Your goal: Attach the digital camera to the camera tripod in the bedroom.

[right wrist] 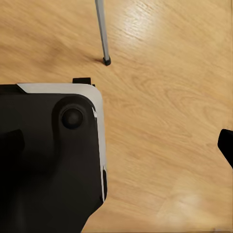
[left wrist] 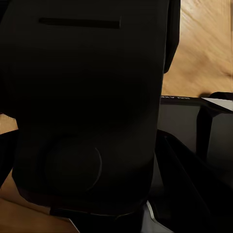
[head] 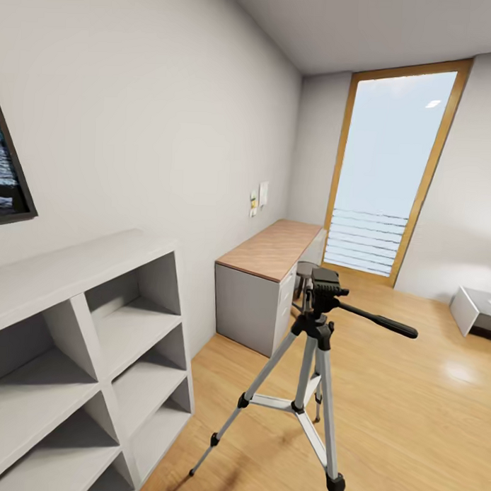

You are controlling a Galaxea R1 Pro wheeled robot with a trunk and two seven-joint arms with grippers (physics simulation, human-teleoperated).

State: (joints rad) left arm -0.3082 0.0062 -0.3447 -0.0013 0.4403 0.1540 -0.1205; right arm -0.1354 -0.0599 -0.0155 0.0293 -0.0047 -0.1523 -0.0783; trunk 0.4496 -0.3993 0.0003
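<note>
The camera tripod (head: 308,375) stands upright on the light wood floor (head: 409,421) of the bedroom, near the middle of the head view and slightly to the right. It has 3 silver-grey legs splayed outward, with black joints and black feet. Its black head (head: 322,287) sits at the top, and a long black pan handle (head: 377,321) reaches out to the right. The top of the head looks bare.

Just behind the tripod, against the left wall, is a grey bench with a wood top (head: 274,250) and drawers on its right side. 2 small papers (head: 258,198) are pinned to the wall above it. Nearer, on the left, a grey cube shelf (head: 79,353) fills the corner of the view, and a dark framed picture (head: 7,173) hangs above it. At the far end of the room is a tall wood-framed window (head: 389,173). A low grey piece of furniture (head: 477,307) sits at the far right edge.

In the right wrist view, one tripod leg (right wrist: 102,31) ends in a black foot on the floor, beside a black robot body part with a white edge (right wrist: 53,160).

In the left wrist view, a large dark boxy shape (left wrist: 82,111) sits close to the lens; what it is cannot be told. Whether either end effector is apart or together cannot be told.
</note>
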